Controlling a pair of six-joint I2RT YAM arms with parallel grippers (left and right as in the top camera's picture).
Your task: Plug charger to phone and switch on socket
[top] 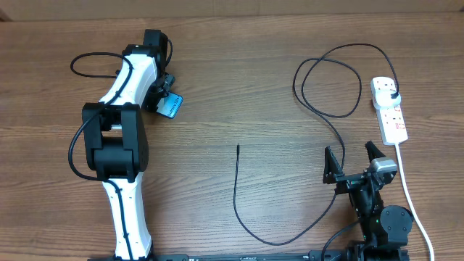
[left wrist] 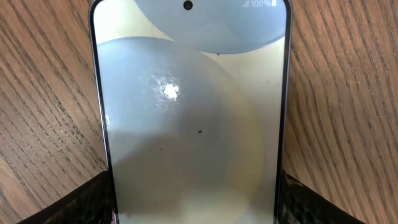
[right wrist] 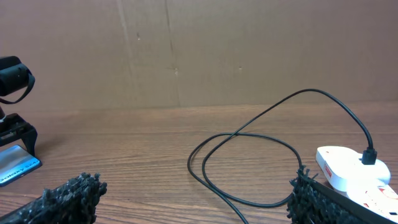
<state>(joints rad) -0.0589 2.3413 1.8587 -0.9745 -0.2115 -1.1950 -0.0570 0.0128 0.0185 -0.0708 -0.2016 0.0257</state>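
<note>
left gripper (left wrist: 196, 194): jaws clamped on phone (left wrist: 193, 93) edges | right gripper (top: 353, 154): jaws wide apart, empty | charger (top: 237, 190): tip loose on worktop (top: 254, 87), plug in socket (top: 391, 119)

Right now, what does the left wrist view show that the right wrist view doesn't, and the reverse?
Left wrist only: the phone, its lit screen close up, camera hole at top, edges clamped by the left gripper. Right wrist only: the socket with the charger plugged in, its cable looping over the wood, a cardboard wall, the right gripper open and empty. Both: the phone in the left gripper, small at far left in the right wrist view, and the wooden table.
</note>
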